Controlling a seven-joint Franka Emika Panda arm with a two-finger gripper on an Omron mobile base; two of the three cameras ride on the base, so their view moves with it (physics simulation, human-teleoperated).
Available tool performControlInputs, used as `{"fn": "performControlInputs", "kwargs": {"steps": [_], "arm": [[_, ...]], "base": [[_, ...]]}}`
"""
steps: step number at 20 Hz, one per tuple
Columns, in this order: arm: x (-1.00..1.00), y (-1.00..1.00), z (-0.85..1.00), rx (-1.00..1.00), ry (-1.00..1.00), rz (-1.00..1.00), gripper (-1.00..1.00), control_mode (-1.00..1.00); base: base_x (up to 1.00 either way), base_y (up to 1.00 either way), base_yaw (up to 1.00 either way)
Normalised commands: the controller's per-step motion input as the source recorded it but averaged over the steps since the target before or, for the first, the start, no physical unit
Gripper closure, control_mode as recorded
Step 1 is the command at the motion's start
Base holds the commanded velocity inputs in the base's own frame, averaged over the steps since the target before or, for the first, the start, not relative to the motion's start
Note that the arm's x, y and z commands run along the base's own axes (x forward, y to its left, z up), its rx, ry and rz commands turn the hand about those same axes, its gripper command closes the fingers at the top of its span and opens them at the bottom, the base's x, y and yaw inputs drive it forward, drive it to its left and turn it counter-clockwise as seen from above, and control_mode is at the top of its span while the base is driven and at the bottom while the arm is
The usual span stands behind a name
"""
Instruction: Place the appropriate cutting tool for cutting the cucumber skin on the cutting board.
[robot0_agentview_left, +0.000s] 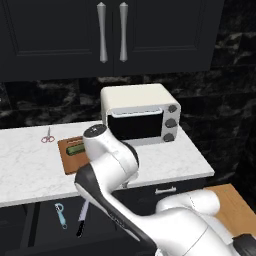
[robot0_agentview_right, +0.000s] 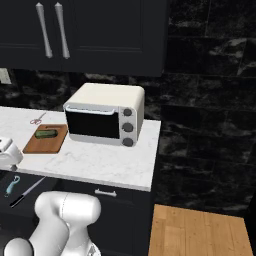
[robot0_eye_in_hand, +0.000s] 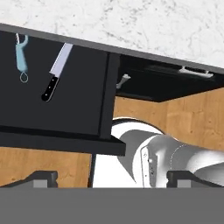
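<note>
The cutting tool, a light-blue-handled peeler (robot0_agentview_left: 61, 215) (robot0_agentview_right: 12, 185) (robot0_eye_in_hand: 21, 56), lies in an open dark drawer (robot0_eye_in_hand: 83, 109) below the counter, beside a black-handled knife (robot0_agentview_left: 82, 220) (robot0_agentview_right: 27, 192) (robot0_eye_in_hand: 56, 73). The reddish-brown cutting board (robot0_agentview_left: 66, 156) (robot0_agentview_right: 49, 144) rests on the white marble counter, with the dark-green cucumber (robot0_agentview_left: 76, 149) (robot0_agentview_right: 45, 133) on it. My gripper (robot0_eye_in_hand: 116, 178) is open and holds nothing. It hangs high above the drawer's front, well apart from the peeler, with its fingertips (robot0_eye_in_hand: 43, 178) spread wide.
Pink-handled scissors (robot0_agentview_left: 47, 135) (robot0_agentview_right: 36, 120) lie on the counter (robot0_agentview_left: 30, 170) behind the board. A cream toaster oven (robot0_agentview_left: 142, 112) (robot0_agentview_right: 105, 116) stands right of the board. A closed drawer with a handle (robot0_agentview_left: 165, 190) (robot0_eye_in_hand: 194, 71) sits to the right. Dark cabinets hang above.
</note>
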Motion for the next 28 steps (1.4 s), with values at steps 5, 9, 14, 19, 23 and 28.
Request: {"fn": "performControlInputs", "kwargs": {"steps": [5,9,14,19,23,28], "arm": [[0.28,0.71,-0.81,0.14,0.16,0.0,-1.0,-1.0],[0.26,0.47,-0.81,0.2,0.19,0.0,-1.0,-1.0],[0.0,0.25,-0.71,0.09,0.18,0.0,-1.0,-1.0],[0.0,0.21,-0.52,0.0,0.24,0.0,-1.0,-1.0],[0.0,0.2,-0.37,0.0,0.23,0.0,-1.0,-1.0],[0.0,0.17,-0.32,0.0,0.08,0.0,-1.0,-1.0]], "base": [[0.0,0.0,0.0],[0.0,0.0,0.0],[0.0,0.0,0.0],[0.0,0.0,0.0],[0.0,0.0,0.0],[0.0,0.0,0.0]]}}
